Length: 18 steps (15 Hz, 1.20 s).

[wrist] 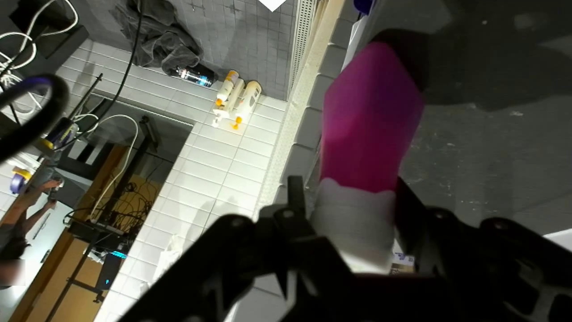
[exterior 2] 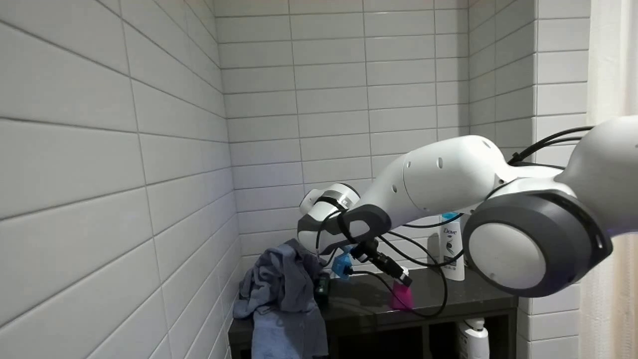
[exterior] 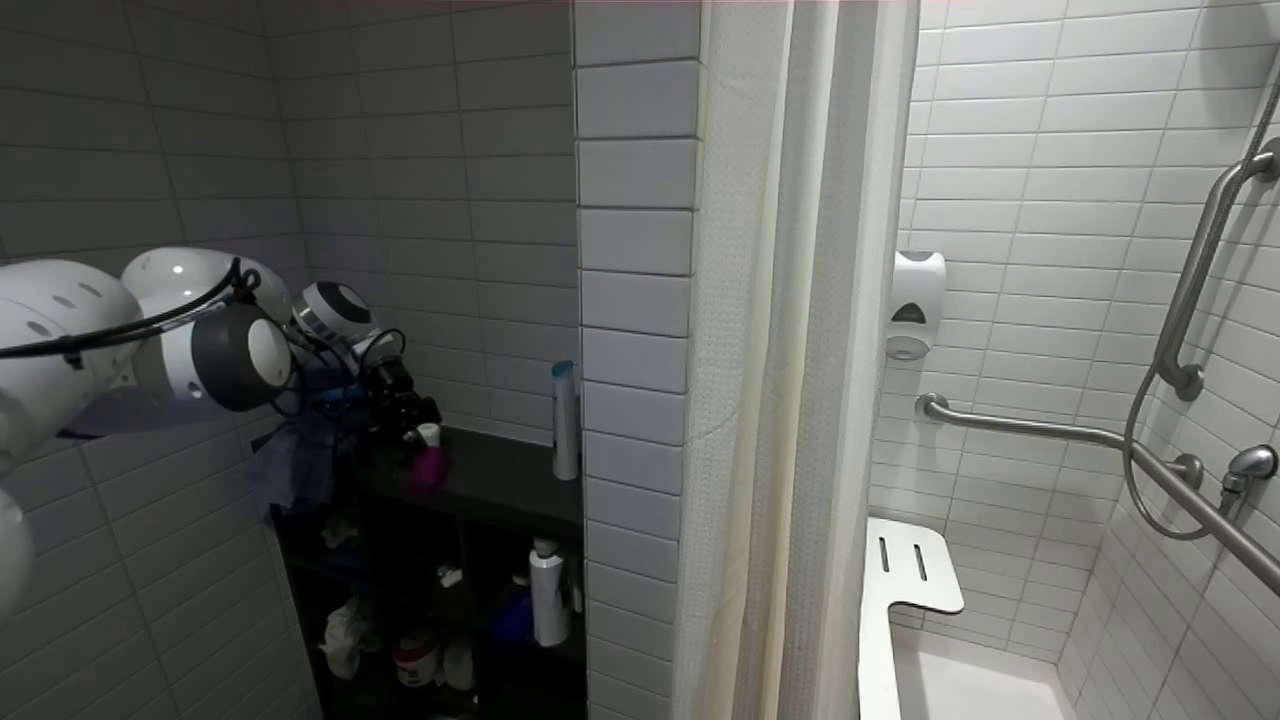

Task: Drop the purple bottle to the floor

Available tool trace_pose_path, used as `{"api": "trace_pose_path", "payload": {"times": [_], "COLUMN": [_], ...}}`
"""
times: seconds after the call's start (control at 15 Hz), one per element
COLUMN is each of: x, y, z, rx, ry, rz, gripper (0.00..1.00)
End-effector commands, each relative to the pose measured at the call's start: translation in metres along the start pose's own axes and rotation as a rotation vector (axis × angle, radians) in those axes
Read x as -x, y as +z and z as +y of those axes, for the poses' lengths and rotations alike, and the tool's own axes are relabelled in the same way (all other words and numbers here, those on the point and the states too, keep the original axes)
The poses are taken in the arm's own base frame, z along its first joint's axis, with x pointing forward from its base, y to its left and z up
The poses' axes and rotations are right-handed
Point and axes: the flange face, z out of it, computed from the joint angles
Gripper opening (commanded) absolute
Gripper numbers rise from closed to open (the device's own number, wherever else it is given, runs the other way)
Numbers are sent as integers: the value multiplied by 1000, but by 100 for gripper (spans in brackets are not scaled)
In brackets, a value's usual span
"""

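Tiled alcove [exterior 2: 329,99], dark countertop [exterior 2: 359,299] | gripper [wrist: 350,192]: clamps white cap [wrist: 353,223] of purple bottle [wrist: 371,120] near front edge | blue towel [exterior 2: 291,304]: over left-front corner | Dove bottle [exterior 2: 452,248]: near rear-right corner

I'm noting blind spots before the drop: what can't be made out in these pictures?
Robot arm: base cut off by the picture edge in both exterior views.
Shelf compartment: interior lost in shadow in an exterior view.
Person: face blurred in the wrist view.
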Motion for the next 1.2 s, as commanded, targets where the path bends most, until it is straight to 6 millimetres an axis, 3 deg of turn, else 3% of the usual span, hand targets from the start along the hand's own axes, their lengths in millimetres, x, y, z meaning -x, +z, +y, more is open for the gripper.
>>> {"api": "trace_pose_path", "payload": {"times": [0.0,0.47,0.87,1.13], "x": [4,-1,-1,-12], "y": [-10,-59,-87,-98], "z": [0,17,20,23], "rx": [-32,-89,-145,-149], "ry": [-18,-42,-148,-178], "rz": [-38,-98,-292,-366], "gripper": [22,22,22,22]}}
